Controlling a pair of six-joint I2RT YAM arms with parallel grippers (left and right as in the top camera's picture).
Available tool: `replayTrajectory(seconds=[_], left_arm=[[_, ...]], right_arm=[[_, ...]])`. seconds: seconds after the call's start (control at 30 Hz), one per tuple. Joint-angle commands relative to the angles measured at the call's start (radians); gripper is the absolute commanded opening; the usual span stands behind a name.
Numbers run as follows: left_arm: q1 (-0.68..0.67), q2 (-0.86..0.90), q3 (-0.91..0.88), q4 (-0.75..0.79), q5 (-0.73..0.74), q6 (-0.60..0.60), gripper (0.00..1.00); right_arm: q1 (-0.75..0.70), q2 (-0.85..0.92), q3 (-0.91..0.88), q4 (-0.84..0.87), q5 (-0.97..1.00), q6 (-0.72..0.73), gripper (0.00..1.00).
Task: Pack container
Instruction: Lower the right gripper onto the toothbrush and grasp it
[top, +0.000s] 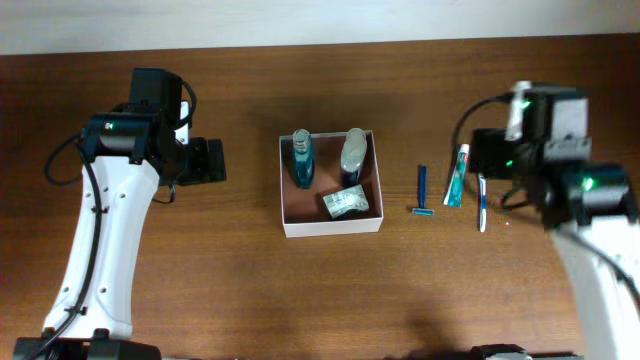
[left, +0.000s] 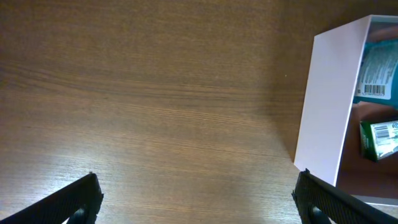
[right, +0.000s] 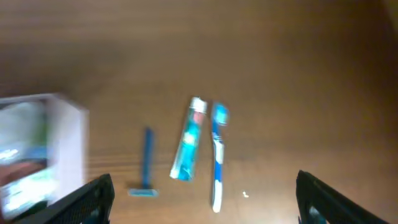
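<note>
My left gripper (left: 198, 190) hangs open over the table (left: 155, 93) beside the container (top: 333, 227), which sits mid-table holding two bottles (top: 302, 160) and a packet (top: 346, 203). My right gripper (right: 205, 186) is open too, above the razor (right: 147, 163), toothpaste (right: 188, 140) and toothbrush (right: 217, 155).

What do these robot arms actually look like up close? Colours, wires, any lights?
Both the left arm and the right arm have smooth white shells with chunky black joint blocks. Thin black cables loop beside the joints, and small green lights glow on them. The fingers are flat, black and tapering.
</note>
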Motion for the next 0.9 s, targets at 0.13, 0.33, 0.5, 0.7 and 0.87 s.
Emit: replayTrajectory(seconds=[0.13,0.33,0.5,0.7,0.87], left_arm=[[0.005,-0.018,-0.003,0.002,0.011,0.013,1.0],[0.005,-0.018,-0.003,0.002,0.011,0.013,1.0],[0.005,-0.018,-0.003,0.002,0.011,0.013,1.0],[0.005,-0.018,-0.003,0.001,0.011,0.013,1.0],[0.005,-0.018,-0.003,-0.005,0.011,0.013,1.0]], right_arm=[[-0.227,0.328,-0.006,-0.038,-0.177,-0.064,0.8],[-0.23,0.523,-0.006,-0.023,-0.177,-0.089,0.8],[-0.231,0.616,-0.006,0.006,-0.177,-0.11,0.79],[-0.232,0.673,-0.006,0.062,-0.162,-0.113,0.75],[-0.232,0.702,-0.006,0.084,-0.159,-0.109,0.73]])
